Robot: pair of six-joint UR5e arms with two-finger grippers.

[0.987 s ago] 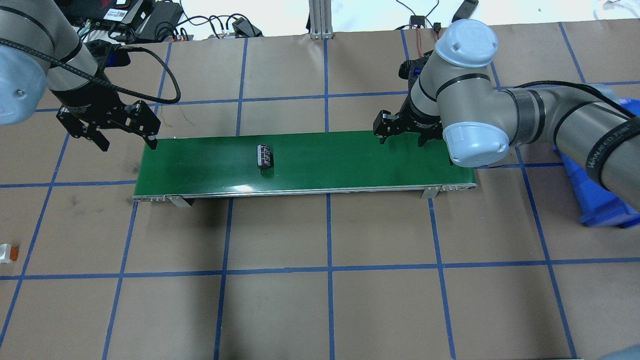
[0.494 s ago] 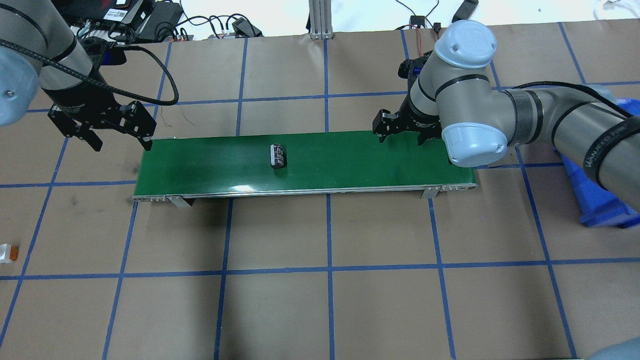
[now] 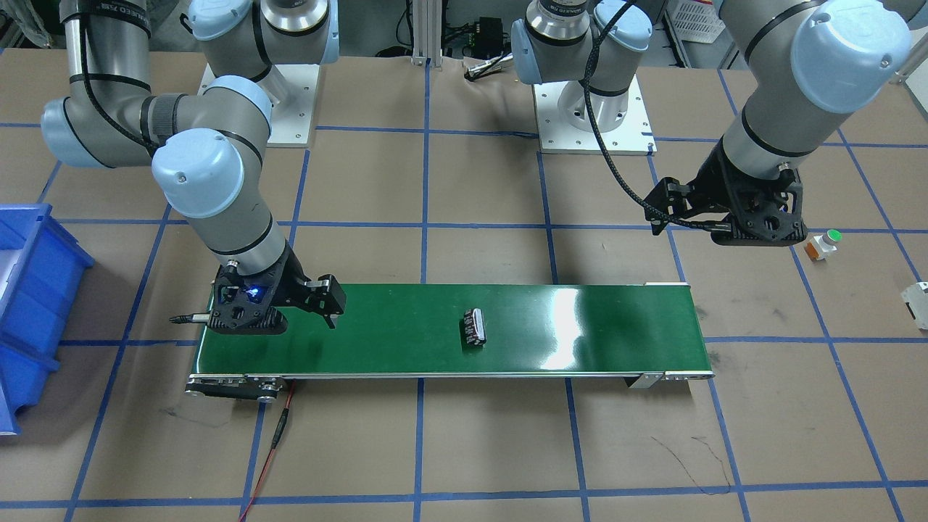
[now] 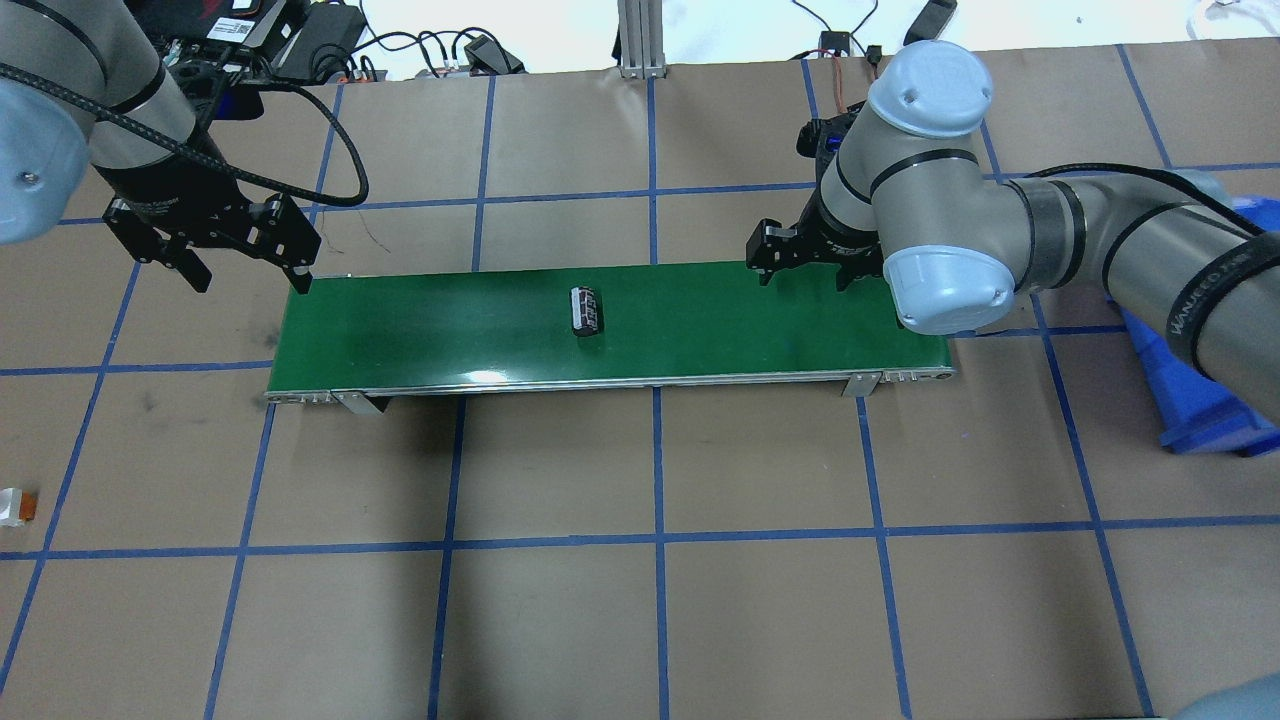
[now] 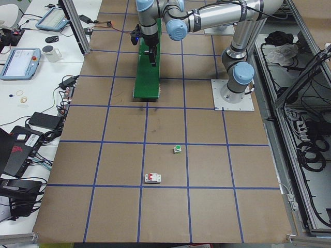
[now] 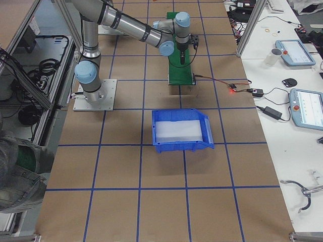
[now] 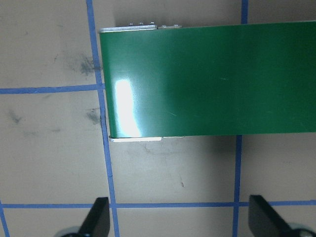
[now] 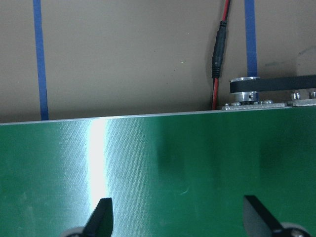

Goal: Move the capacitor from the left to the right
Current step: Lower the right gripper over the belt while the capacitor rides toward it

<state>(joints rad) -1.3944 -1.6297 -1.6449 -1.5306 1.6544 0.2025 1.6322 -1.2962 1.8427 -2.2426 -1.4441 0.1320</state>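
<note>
The capacitor (image 4: 587,309) is a small dark cylinder with pale printing. It lies on its side near the middle of the green conveyor belt (image 4: 420,325), and it also shows in the front-facing view (image 3: 475,326). My left gripper (image 4: 250,277) is open and empty, hovering at the belt's left end; its wrist view (image 7: 180,219) shows the belt end (image 7: 222,74) and no capacitor. My right gripper (image 4: 802,279) is open and empty over the belt's far edge near the right end; its wrist view (image 8: 180,219) shows bare belt (image 8: 173,163).
A blue bin (image 4: 1200,400) stands on the table right of the belt, with a pale inside (image 6: 179,131). An orange-and-white button with a green cap (image 3: 823,243) and a white boxy part (image 3: 915,301) lie beyond the left arm. A red cable (image 3: 279,428) runs from the belt's right end.
The capacitor has travelled to the right along the belt. My left gripper has shifted slightly near the belt's left end, staying open. The right arm has not moved.
</note>
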